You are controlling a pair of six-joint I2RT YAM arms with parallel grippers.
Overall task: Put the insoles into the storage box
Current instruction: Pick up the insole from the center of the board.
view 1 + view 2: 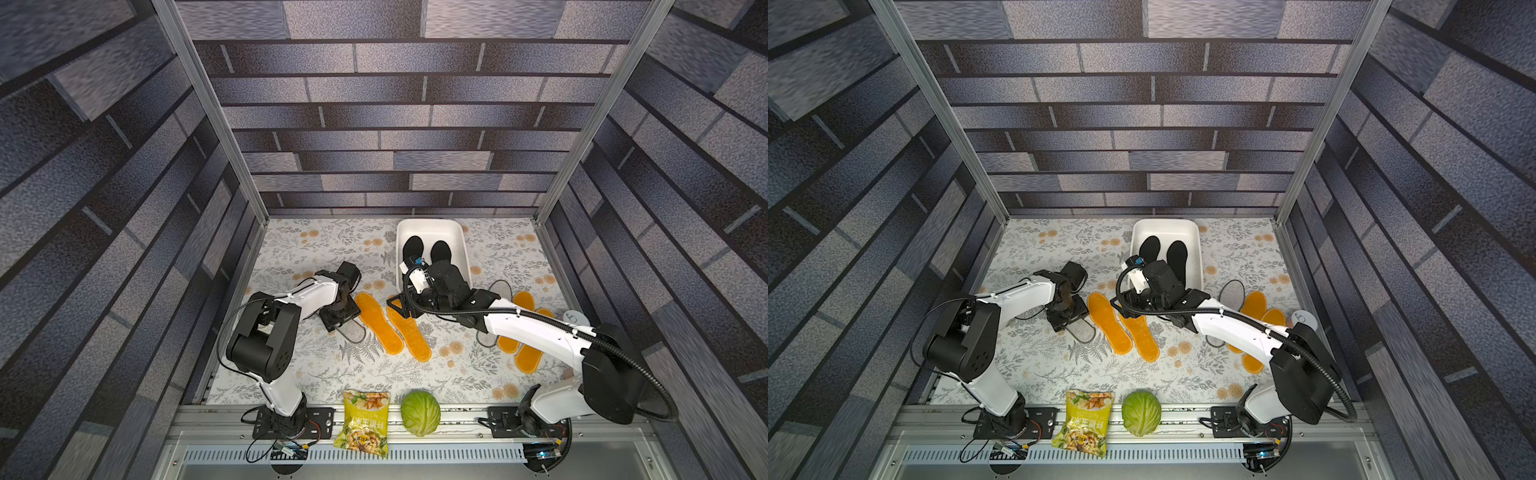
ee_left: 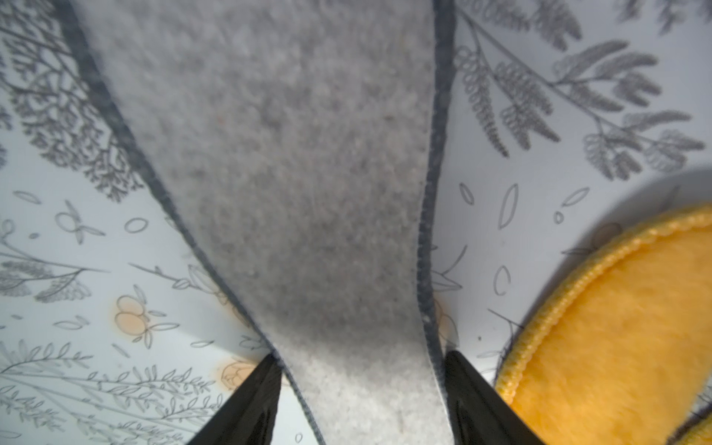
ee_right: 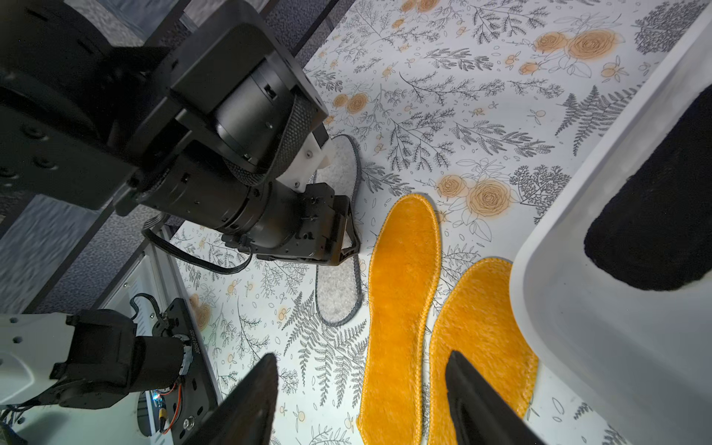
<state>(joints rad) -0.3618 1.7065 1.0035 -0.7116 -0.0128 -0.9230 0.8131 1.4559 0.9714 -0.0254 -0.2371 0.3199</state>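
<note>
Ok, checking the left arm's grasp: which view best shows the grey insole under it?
Left wrist: the grey insole fills the frame. Both top views show only its end; right wrist shows it partly behind the left gripper.

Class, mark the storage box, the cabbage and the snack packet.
storage box (image 1: 431, 230), in a top view, bare far floor
cabbage (image 1: 420, 413), in a top view, its middle
snack packet (image 1: 365, 424), in a top view, its middle

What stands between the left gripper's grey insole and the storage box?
The right gripper hangs at the near end of the storage box, across the straight path from the grey insole. Two orange insoles lie flat between.
</note>
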